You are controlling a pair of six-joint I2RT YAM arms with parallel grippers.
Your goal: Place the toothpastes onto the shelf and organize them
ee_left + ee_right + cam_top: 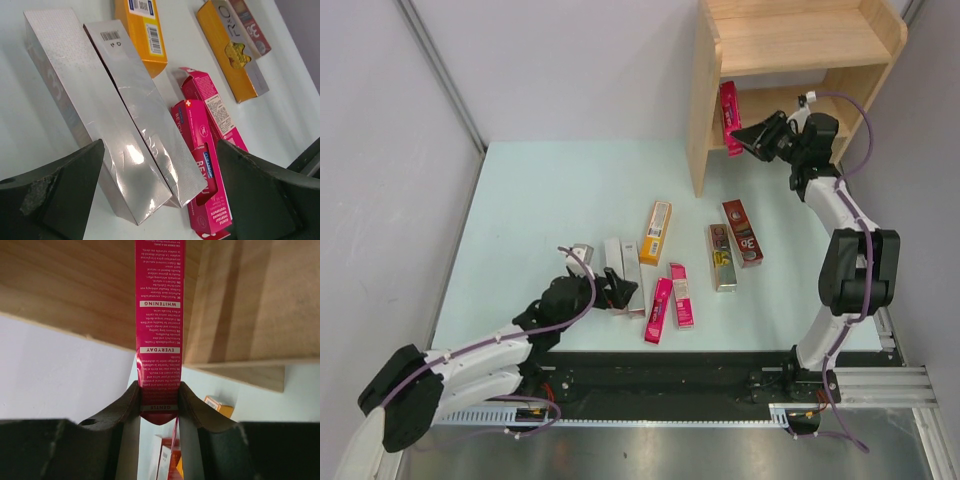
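To do this step well, the right gripper should carry the pink toothpaste box fully onto the lower board of the shelf, close to the side panel, and let go only once it rests steady. That gripper is clenched on one end of the box, at the front of the lower opening. The left gripper hangs spread wide and empty over two silver boxes on the desk.

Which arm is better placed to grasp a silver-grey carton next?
Left: the left gripper hovers open over the two silver-grey cartons, while the right gripper is shut on a magenta-pink carton at the light wooden shelf.
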